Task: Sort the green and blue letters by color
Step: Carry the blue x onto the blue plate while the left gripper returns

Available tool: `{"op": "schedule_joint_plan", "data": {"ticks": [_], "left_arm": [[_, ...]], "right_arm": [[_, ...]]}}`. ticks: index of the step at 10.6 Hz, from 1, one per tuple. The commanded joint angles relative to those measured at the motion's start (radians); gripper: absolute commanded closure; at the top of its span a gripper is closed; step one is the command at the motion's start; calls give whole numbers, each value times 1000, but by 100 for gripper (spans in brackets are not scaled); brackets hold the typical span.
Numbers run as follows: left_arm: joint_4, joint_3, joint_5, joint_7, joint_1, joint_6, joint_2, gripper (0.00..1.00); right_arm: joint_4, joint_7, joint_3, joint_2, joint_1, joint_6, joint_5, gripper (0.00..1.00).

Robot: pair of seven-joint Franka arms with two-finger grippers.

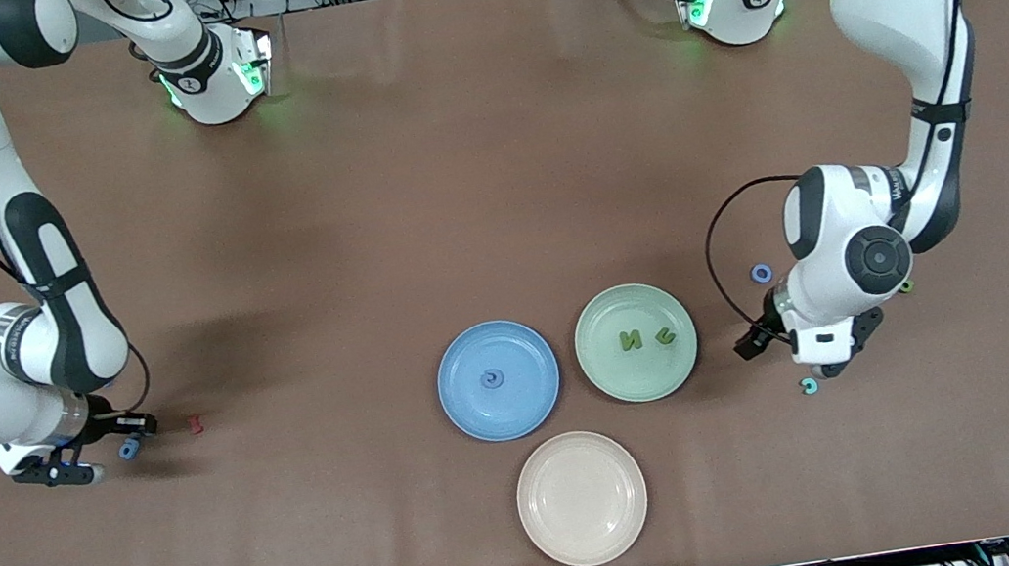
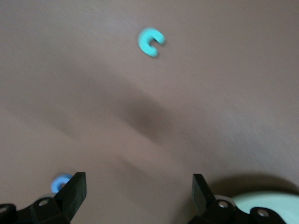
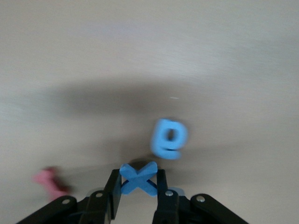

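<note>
My right gripper [image 3: 138,179] is shut on a blue letter X [image 3: 140,181], low over the table at the right arm's end [image 1: 99,456]. A blue letter lies on the table just past it; a blue letter shows by the gripper in the front view [image 1: 129,449]. My left gripper [image 2: 138,182] is open and empty, beside the green plate [image 1: 642,380]. That plate holds two green letters [image 1: 631,339] [image 1: 665,334]. The blue plate [image 1: 504,416] holds one blue letter [image 1: 491,380]. A blue ring letter [image 1: 761,274] and a half-hidden green letter [image 1: 907,287] lie by the left arm.
A turquoise letter C [image 1: 808,386] lies on the table near the left gripper [image 1: 817,365] and shows in the left wrist view [image 2: 150,42]. A dark red letter [image 1: 196,424] lies near the right gripper. A white plate [image 1: 582,497] stands nearest the front camera.
</note>
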Motion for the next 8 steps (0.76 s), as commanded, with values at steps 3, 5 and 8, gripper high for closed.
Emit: {"op": "schedule_joint_plan", "data": {"ticks": [3, 5, 8], "left_arm": [[-96, -1, 186, -39, 160, -3, -80, 0], [-166, -1, 203, -30, 221, 53, -117, 0], [-267, -7, 200, -22, 283, 146, -174, 0]], "right_arm": [[89, 539, 18, -9, 249, -114, -6, 100], [127, 813, 24, -3, 378, -113, -6, 100], [172, 1058, 80, 2, 471, -108, 96, 100]]}}
